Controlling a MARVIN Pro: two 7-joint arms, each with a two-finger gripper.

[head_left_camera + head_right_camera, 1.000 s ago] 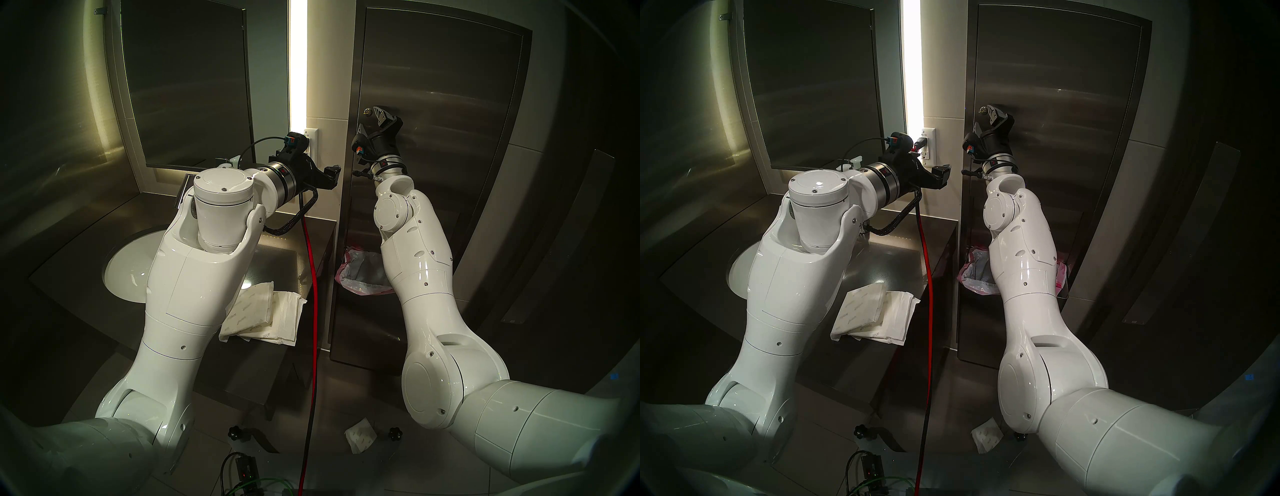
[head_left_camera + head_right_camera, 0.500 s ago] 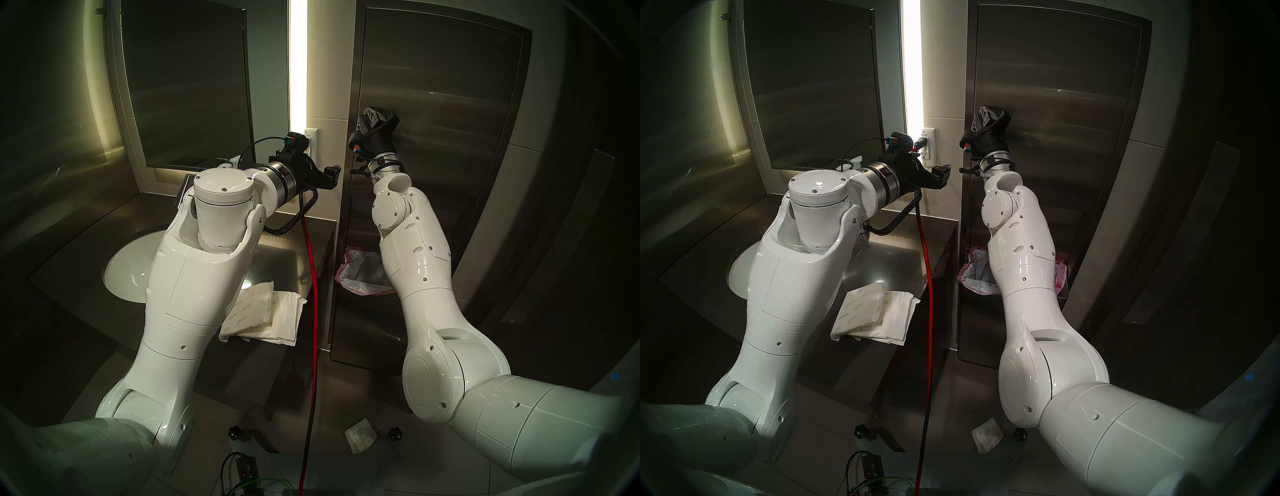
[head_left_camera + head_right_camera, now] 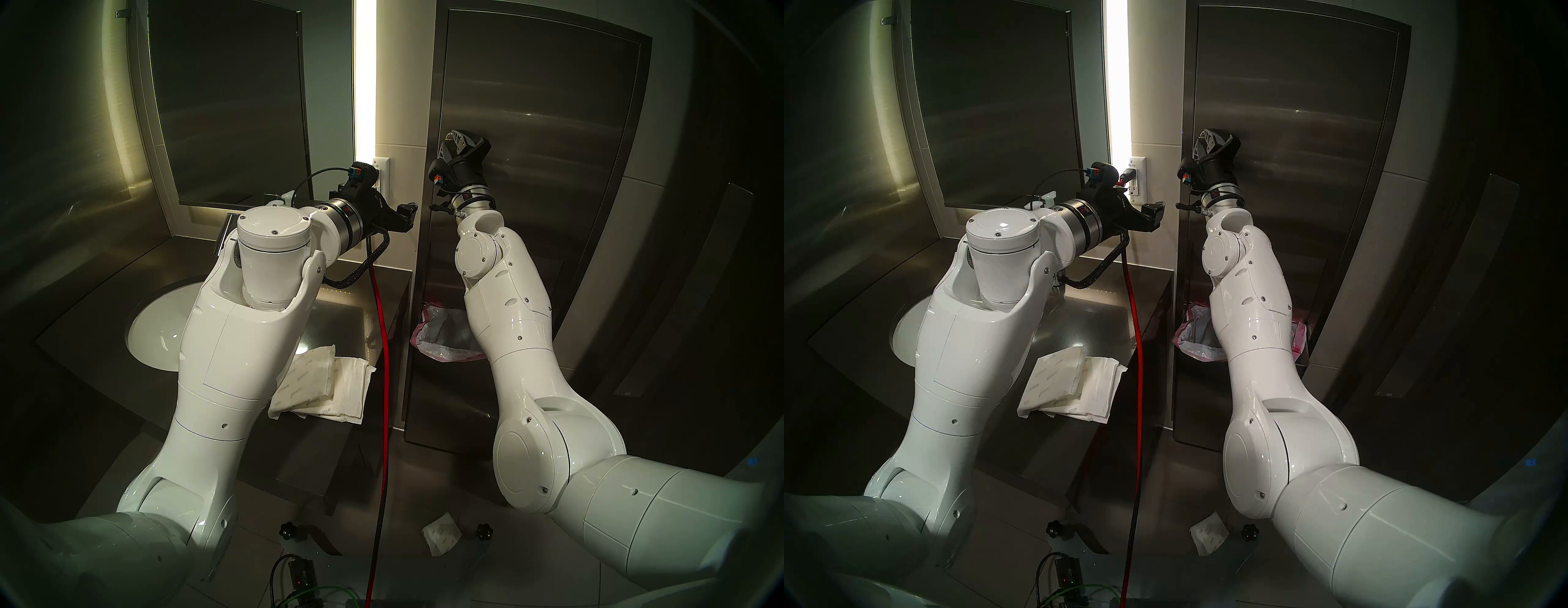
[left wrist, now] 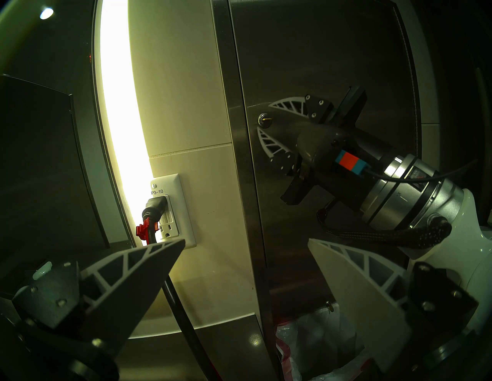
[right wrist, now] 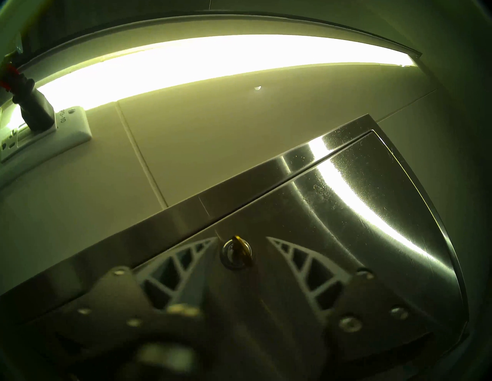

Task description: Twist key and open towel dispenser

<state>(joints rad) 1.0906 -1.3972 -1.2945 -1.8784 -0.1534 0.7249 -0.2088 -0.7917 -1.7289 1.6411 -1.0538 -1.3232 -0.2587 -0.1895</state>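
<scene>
Arm shells: glossy white, rounded segments, small dark screws at the joints.
Wrist sections: brushed silver rings carrying a small red marking.
Left hand (image 4: 246,248): black body; white fingers (image 4: 127,266) with triangular ribbing, bolted to black mounts.
Right hand (image 4: 262,119): black body, same ribbed white fingers; red-and-blue connector block, thin black cable.
Cabling: black braided sleeve at each wrist.

So there's a dark counter (image 3: 339,314) on the left with a round white sink basin (image 3: 152,331) sunk into it on its far-left part. A messy stack of white folded paper towels (image 3: 322,386) sits on the counter's near-right corner. Down on the tiled floor (image 3: 466,586), near the middle, lies one loose folded towel (image 3: 441,537), with a black knob (image 3: 482,530) just right of it.
</scene>
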